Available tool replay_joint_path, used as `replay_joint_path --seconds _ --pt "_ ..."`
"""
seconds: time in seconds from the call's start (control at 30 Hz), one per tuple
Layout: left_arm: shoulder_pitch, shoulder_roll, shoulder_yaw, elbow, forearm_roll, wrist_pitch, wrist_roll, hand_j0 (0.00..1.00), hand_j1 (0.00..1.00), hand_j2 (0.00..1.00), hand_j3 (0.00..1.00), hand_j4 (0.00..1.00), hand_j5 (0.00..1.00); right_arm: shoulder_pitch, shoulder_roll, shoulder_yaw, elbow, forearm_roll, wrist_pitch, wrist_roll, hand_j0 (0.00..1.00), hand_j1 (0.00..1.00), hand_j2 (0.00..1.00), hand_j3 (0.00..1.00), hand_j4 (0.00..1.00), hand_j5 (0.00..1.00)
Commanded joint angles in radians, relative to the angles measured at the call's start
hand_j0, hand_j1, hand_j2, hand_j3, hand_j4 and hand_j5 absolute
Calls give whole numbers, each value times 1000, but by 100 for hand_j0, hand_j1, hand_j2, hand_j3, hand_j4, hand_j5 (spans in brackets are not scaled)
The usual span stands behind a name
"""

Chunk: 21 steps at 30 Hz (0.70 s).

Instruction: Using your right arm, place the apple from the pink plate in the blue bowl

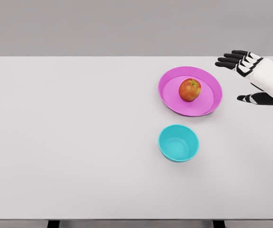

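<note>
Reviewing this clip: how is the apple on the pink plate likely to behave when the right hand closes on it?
The apple looks round and smooth-skinned, so it would probably roll across the shallow pink plate if nudged off-centre. It seems rigid, so a firm grasp likely won't deform it. The right hand is open beside the plate, not touching it; a wide wrap looks safer than a fingertip pinch.

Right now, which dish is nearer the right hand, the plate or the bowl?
The plate: pink, holding the apple, just left of the open right hand. The blue bowl sits empty, closer to the camera.
</note>
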Motion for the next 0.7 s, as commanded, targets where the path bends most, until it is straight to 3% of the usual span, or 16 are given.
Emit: replay_joint_path --seconds 0.0,0.23,0.27,0.33,0.4,0.43,0.57,0.67 --pt "0 0 0 0 0 0 0 100 100 100 100 100 100 0 -1 1 17 -7 0 0 100 100 100 100 100 100" --pt "0 0 0 0 0 0 0 100 100 100 100 100 100 -2 0 2 56 -10 31 17 100 100 100 100 100 100" --pt "0 0 0 0 0 0 0 100 100 100 100 100 100 -15 2 -1 56 -10 39 95 100 100 100 100 100 100" --pt "0 0 0 0 0 0 0 100 100 100 100 100 100 -115 49 2 56 -17 72 390 100 100 100 100 100 100" --pt "0 0 0 0 0 0 0 100 100 100 100 100 100 -182 89 5 55 -17 129 581 100 100 100 100 100 100" --pt "0 0 0 0 0 0 0 100 100 100 100 100 100 -205 109 5 58 -17 137 628 100 100 100 100 100 100" --pt "0 0 0 0 0 0 0 100 100 100 100 100 100 -308 207 17 132 -12 177 628 100 100 100 100 100 100" --pt "0 0 0 0 0 0 0 100 100 100 100 100 100 -387 260 108 222 -9 177 628 100 100 100 100 100 100"
